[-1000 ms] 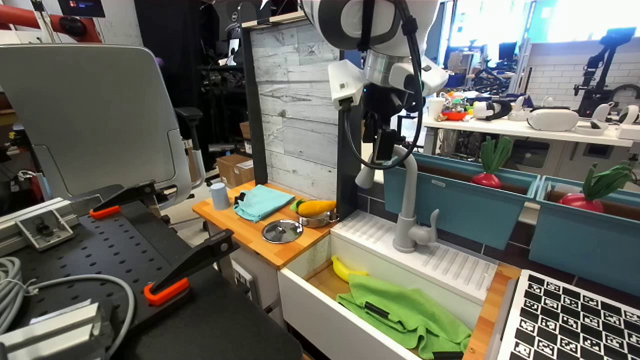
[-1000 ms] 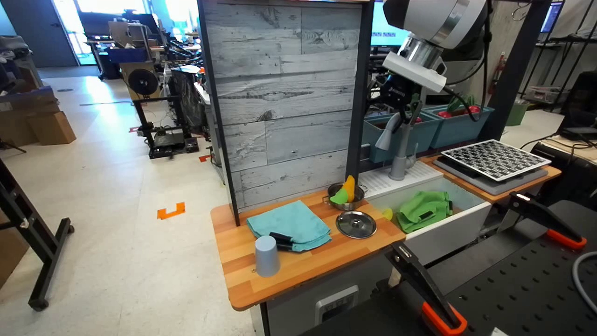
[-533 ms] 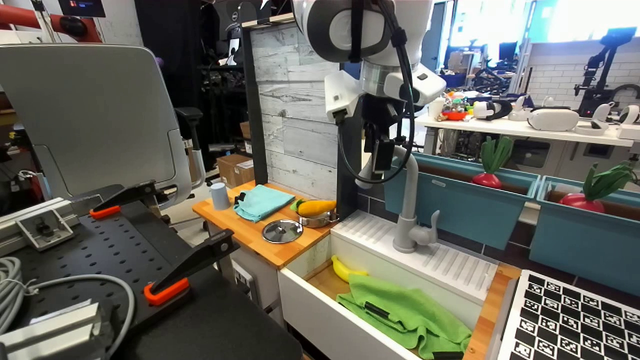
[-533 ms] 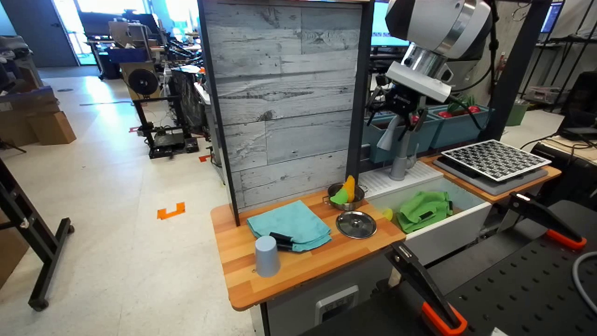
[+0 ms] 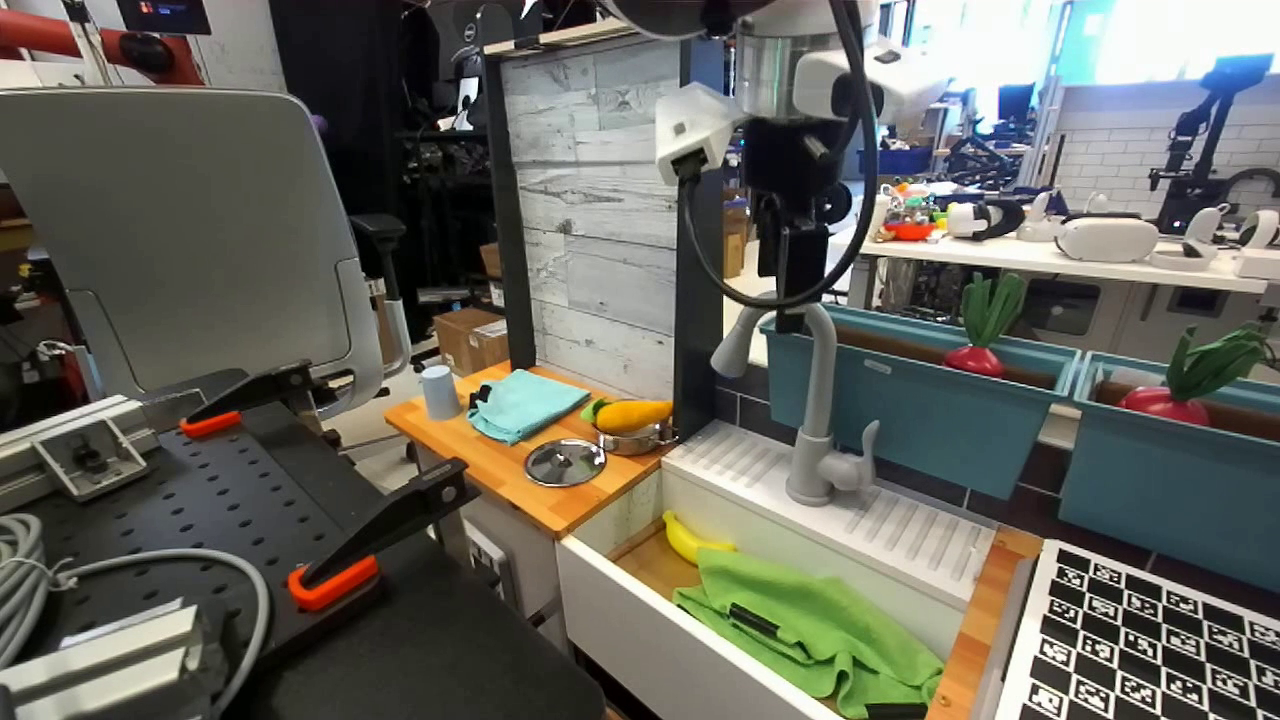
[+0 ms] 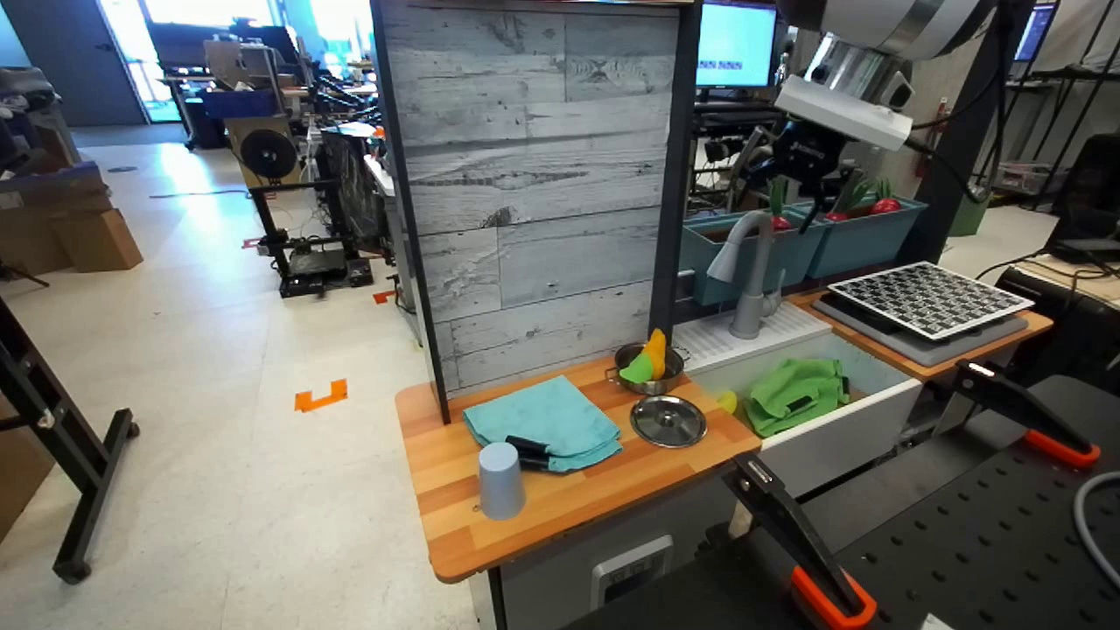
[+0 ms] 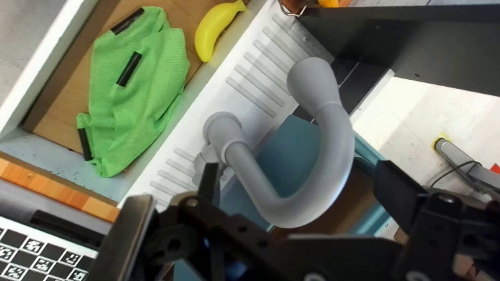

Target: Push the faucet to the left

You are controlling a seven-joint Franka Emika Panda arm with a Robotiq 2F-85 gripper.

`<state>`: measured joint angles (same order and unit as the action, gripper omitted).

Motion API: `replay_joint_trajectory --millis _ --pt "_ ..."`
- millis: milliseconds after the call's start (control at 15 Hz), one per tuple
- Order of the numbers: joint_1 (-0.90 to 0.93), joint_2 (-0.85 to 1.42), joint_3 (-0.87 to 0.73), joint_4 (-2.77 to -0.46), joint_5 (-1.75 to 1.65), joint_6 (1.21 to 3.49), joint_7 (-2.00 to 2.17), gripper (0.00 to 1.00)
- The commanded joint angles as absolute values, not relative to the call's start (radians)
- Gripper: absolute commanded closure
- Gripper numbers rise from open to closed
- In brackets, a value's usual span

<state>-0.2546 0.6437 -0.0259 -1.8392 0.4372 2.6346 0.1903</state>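
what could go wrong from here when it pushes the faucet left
The open pincer looks only about as low as the top of the faucet in both exterior views, so the push might skim over it.

The teal planter stands right behind the faucet in an exterior view, so a sweep that dips could knock it.

The spout hooks over toward the black post, so too long a push might run it into that.

- We're in a robotics lab
- We see arm (image 6: 862, 19), 3D printer (image 6: 317, 260), VR hdsets (image 5: 1105, 241)
- We've a kitchen set-up (image 6: 722, 433), w/ sink (image 5: 640, 630), tap (image 5: 820, 390) & pot (image 5: 635, 443)
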Motion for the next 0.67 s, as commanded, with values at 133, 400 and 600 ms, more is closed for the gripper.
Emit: replay_joint_trajectory --millis 133,400,600 --pt "-0.197 0.447 -0.118 -2.040 0.231 2.493 0.146 0.00" --pt "-0.197 0.454 -0.119 -2.042 0.196 2.478 0.136 0.00" --pt "-0.190 0.423 -0.122 -2.081 0.183 2.473 0.124 0.00"
